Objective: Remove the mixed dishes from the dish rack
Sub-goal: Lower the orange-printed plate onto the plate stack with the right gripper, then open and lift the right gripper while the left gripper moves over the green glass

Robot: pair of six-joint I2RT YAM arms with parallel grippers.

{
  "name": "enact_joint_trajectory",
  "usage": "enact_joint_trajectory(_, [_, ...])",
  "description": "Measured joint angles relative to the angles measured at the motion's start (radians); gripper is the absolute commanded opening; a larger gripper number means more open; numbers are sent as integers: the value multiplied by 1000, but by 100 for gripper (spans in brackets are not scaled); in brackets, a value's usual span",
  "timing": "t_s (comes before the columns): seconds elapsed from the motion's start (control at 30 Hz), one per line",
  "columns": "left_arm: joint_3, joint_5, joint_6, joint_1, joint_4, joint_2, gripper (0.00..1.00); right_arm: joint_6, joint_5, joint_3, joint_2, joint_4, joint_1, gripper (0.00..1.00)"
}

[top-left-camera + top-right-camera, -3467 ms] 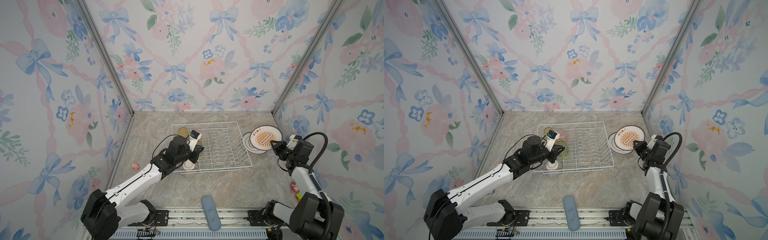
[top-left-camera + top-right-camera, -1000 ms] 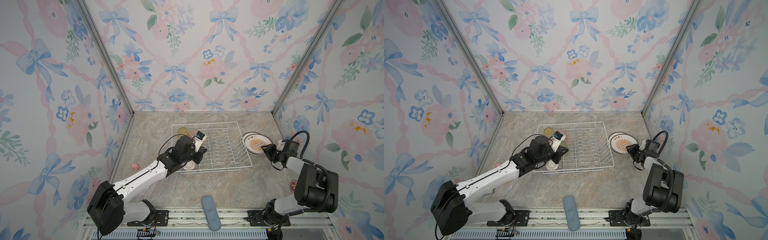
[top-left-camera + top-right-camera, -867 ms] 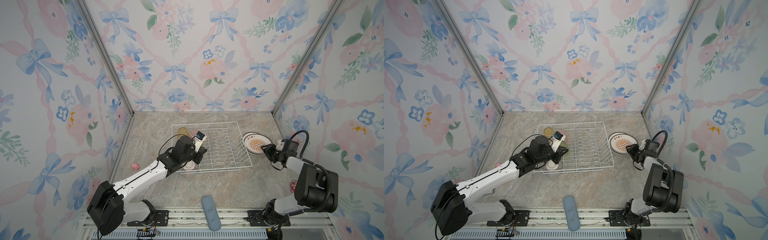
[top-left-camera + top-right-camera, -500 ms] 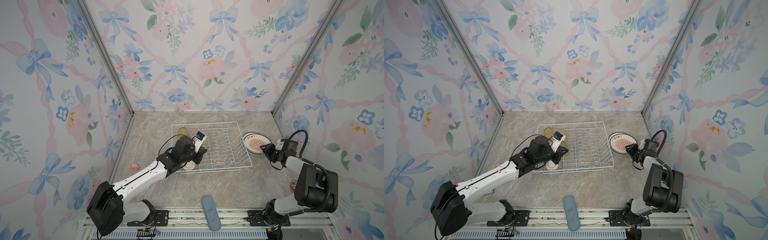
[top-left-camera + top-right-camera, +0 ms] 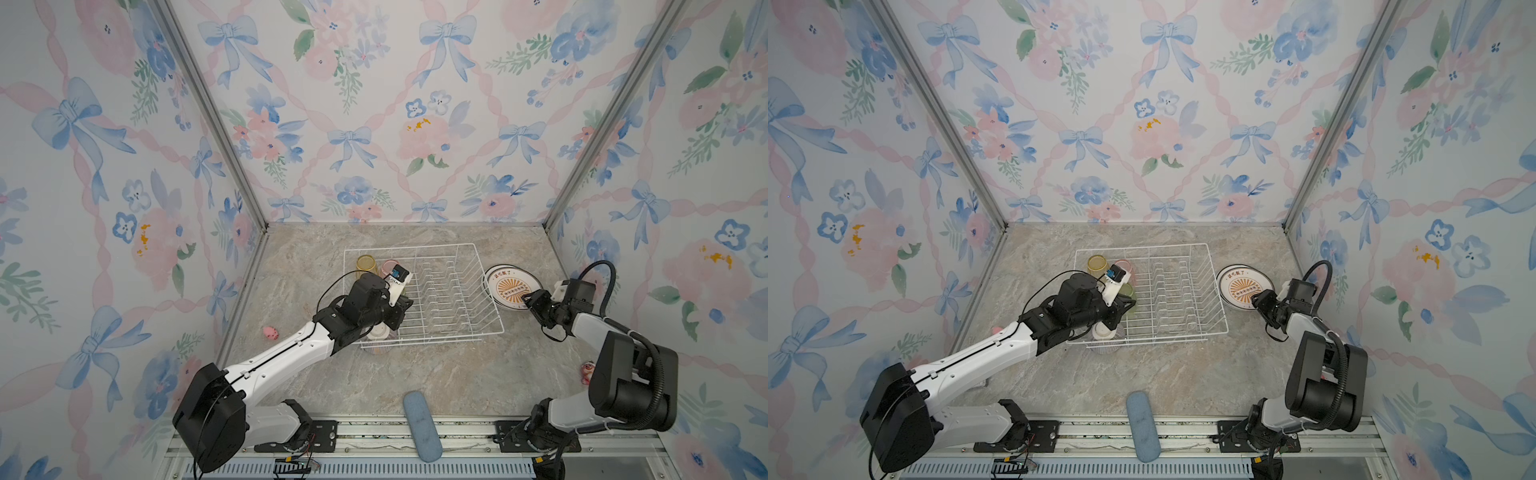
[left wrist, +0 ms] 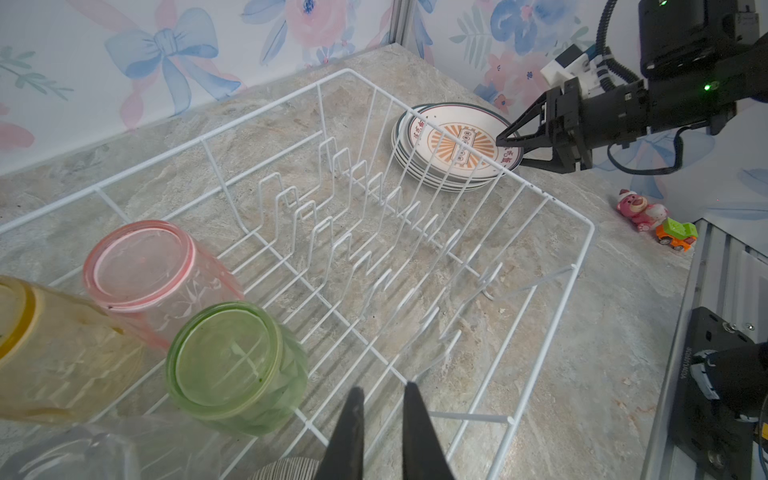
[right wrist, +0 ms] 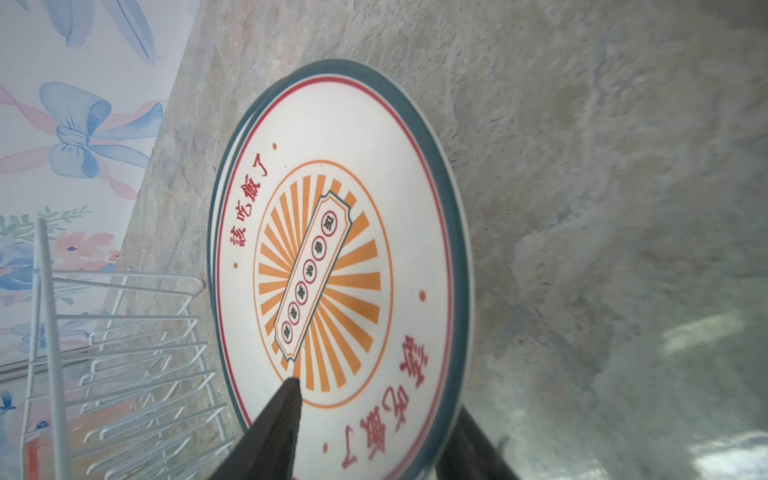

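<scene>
right gripper (image 6: 509,149) is straddling the right rim of the plates (image 6: 449,145), fingers released; retreating crookedly risks dragging the top one. left gripper (image 6: 384,388) is hovering clenched, empty.

Plates (image 7: 340,270) glossy; dish rack (image 5: 440,291) white wire; green tumbler (image 6: 232,365) translucent.

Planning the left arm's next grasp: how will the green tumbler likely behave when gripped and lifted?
The green tumbler looks smooth and translucent, so probably slippery and rigid. It stands on end on the dish rack wires beside the pink tumbler, so a nudge may tip it; being round, it would likely roll.
</scene>
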Motion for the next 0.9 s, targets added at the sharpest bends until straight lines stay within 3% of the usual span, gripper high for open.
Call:
enact_joint_trajectory(0.37, [-5, 0, 4, 0, -3, -3, 15, -34, 32, 23, 4, -52, 11, 59])
enact_joint_trajectory(0.6, [-7, 0, 22, 0, -18, -3, 15, -89, 153, 109, 11, -145, 55, 71])
enact_joint_trajectory(0.9, [-8, 0, 30, 0, -18, -3, 15, -146, 284, 219, 84, -249, 84, 75])
